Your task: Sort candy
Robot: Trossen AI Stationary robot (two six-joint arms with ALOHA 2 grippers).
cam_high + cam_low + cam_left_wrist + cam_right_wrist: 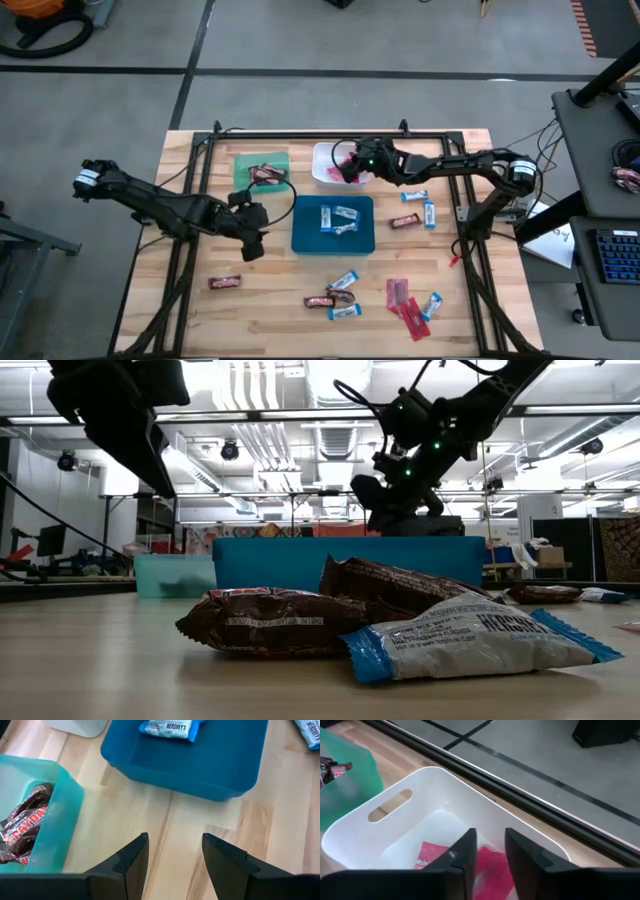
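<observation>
Two red packets [487,865] lie inside the white tray [380,827], straight below the right gripper [489,851], whose fingers stand slightly parted and pinch nothing. Left gripper [175,851], fingers spread and empty, hovers over bare tabletop [165,817] between the green tray [65,795] and blue tray [200,765]; loose candy [340,295] beyond its fingertips lies nearer that arm.

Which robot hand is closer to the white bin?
The right one. The right gripper hangs directly over the white bin, with red packets below it. The left gripper is farther away, over bare table between the green tray and blue tray.
</observation>
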